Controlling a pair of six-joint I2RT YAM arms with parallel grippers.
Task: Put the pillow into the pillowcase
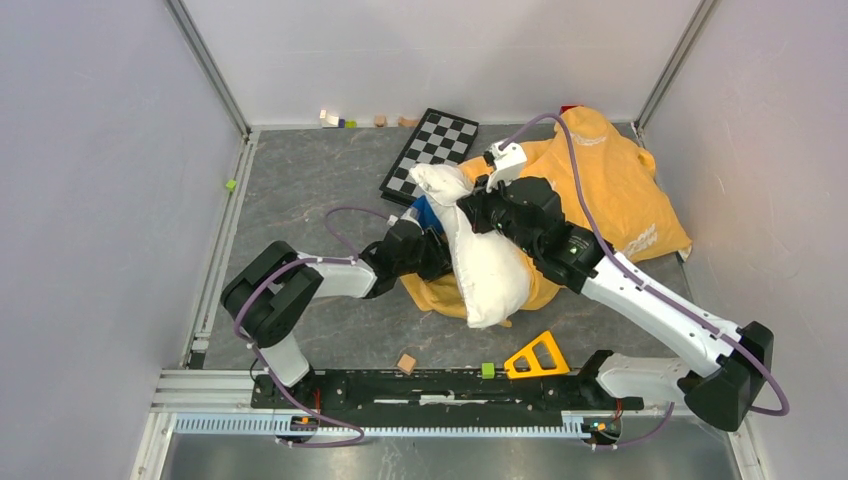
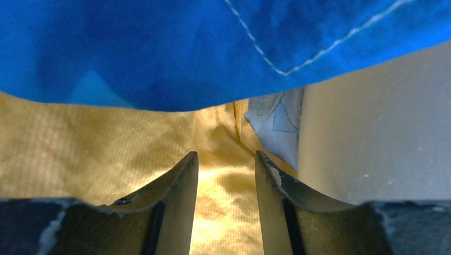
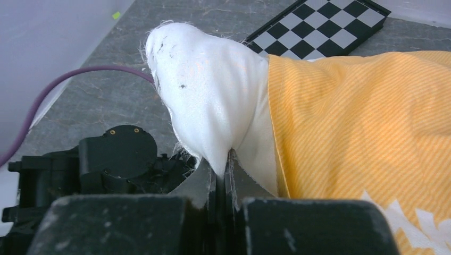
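The off-white pillow (image 1: 487,262) lies slanted across the near edge of the orange-yellow pillowcase (image 1: 620,190), which is bunched at the right back. My right gripper (image 1: 474,203) is shut on the pillow's upper corner; in the right wrist view the jaws (image 3: 226,162) pinch white fabric (image 3: 207,90) beside the pillowcase (image 3: 361,122). My left gripper (image 1: 437,252) is at the pillow's left side, partly hidden under it. In the left wrist view it (image 2: 226,159) stands open over yellow pillowcase fabric (image 2: 80,143), with nothing between the fingers.
A blue cloth (image 1: 424,213) lies by the left gripper and fills the top of the left wrist view (image 2: 159,48). A chessboard (image 1: 430,150) is at the back. A yellow triangle (image 1: 537,356) and small blocks (image 1: 406,362) lie near the front rail. Walls enclose the table.
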